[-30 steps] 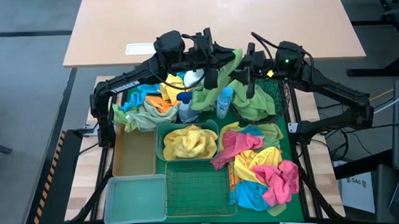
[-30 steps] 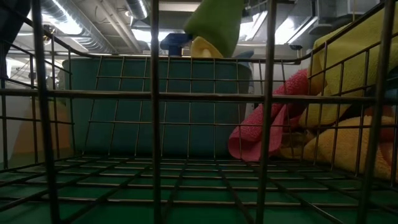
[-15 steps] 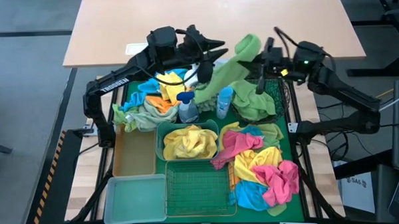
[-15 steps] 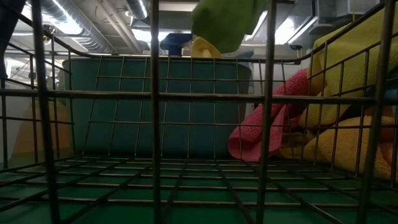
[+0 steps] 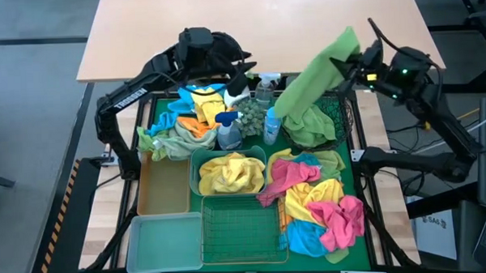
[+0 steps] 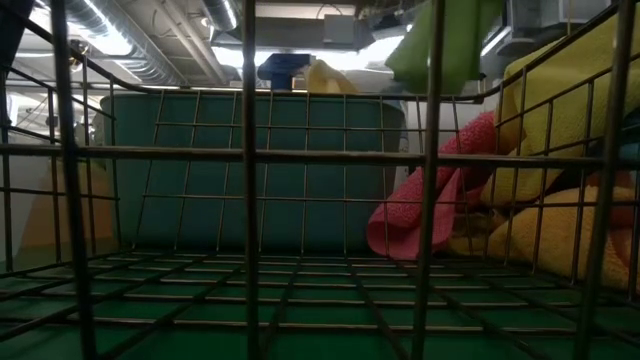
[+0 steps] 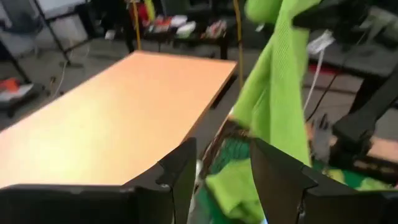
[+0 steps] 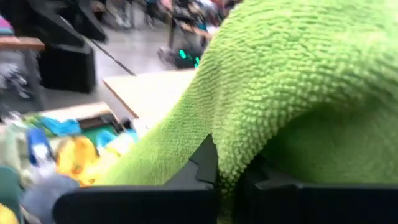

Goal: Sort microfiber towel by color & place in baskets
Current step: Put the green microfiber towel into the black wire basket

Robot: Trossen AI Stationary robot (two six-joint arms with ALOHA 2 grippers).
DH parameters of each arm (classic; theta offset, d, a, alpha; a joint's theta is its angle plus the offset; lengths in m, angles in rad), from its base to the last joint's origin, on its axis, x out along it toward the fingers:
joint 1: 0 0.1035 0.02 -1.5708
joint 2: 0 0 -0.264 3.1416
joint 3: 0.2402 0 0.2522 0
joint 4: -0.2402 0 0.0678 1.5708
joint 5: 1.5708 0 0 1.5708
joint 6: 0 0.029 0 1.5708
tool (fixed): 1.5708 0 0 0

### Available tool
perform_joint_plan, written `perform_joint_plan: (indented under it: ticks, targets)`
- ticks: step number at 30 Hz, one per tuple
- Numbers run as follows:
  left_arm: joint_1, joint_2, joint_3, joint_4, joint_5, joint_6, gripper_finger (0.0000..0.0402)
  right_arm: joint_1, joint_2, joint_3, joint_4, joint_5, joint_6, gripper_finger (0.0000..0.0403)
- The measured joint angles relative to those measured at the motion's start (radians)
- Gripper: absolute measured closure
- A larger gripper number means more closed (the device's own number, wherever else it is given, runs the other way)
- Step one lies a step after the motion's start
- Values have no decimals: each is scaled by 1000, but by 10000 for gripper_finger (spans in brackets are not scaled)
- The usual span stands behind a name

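Item: right gripper (image 5: 355, 64), jaws clamped on a lime-green microfiber towel (image 5: 312, 77), which hung stretched from the raised gripper down toward the round black wire-mesh basket (image 5: 337, 110), where more green cloth already lay.

Item: left gripper (image 7: 219, 167), fingers apart and holding nothing, above the far-left pile of blue, yellow and orange towels (image 5: 195, 106).

Handling note: the towel draped long, so the carry would best be kept high enough for its tail to pass the spray bottles (image 5: 270, 123) without tipping them. Release should come only once the cloth was centred over the mesh basket; the trailing corner could otherwise hang over the rim.

Item: teal plastic tub (image 5: 228, 173), holding yellow towels.
Item: green wire rectangular basket (image 5: 240, 229), clear pale plastic bin (image 5: 164, 240) and tan tray (image 5: 164, 185), each without towels.
Item: unsorted heap of pink, yellow and blue towels (image 5: 320, 200), near right.

Surface: green mat (image 5: 162, 106) on a slatted work table; a pale wood-topped table (image 5: 255, 22) beyond.

Room: grey floor; exposed ceiling ducting in the low view.
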Motion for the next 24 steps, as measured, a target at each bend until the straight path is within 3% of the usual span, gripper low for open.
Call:
perform_joint_plan:
  ticks: [5, 11, 24]
  targets:
    - [43, 0, 0, -70, -2, -1, 256, -57, -10, 0, -167, 21, 1, 395]
    - [91, 0, 0, -132, -1, -1, 256, -78, -5, 0, -309, 125, 2, 384]
    - [226, 1, 0, -355, 0, -9, 256, -78, 20, 0, -376, 47, 3, 380]
